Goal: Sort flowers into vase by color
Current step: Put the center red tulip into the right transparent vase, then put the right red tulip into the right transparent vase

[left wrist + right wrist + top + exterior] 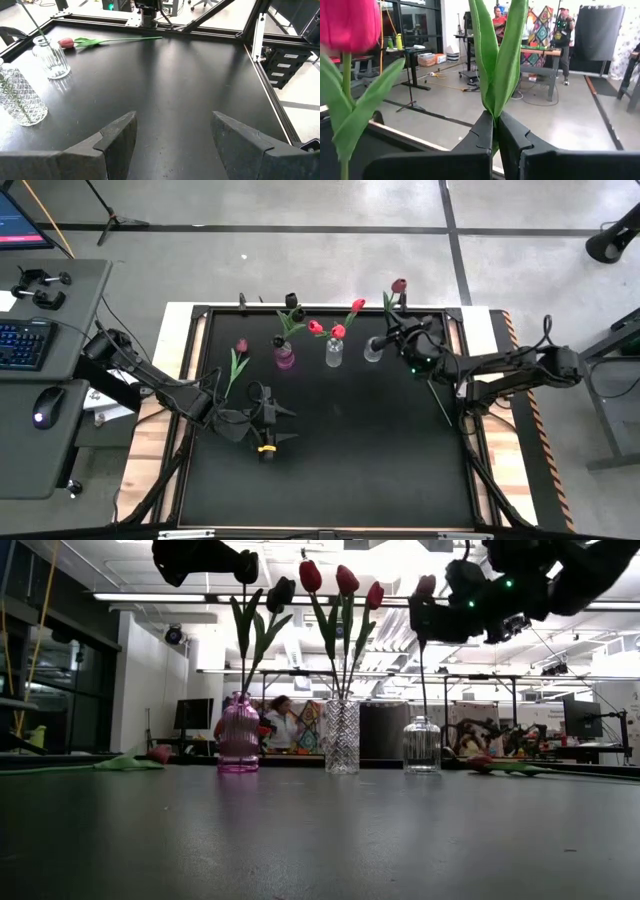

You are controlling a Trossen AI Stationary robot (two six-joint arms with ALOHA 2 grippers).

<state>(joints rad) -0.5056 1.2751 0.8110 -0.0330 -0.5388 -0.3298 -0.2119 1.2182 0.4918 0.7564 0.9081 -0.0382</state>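
One tulip (495, 60) is clenched by the right gripper (496, 131) above the clear vase (372, 350). Lower it straight, stem first. Left gripper (172, 135) idles released.

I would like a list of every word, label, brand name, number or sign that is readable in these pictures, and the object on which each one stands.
No text can be read in any view.
Monitor at the high view's upper left edge: red band, any writing too small.
Keyboard beside it: key legends too small.
Vases, including the pink vase, the flowers and both grippers: no labels visible.
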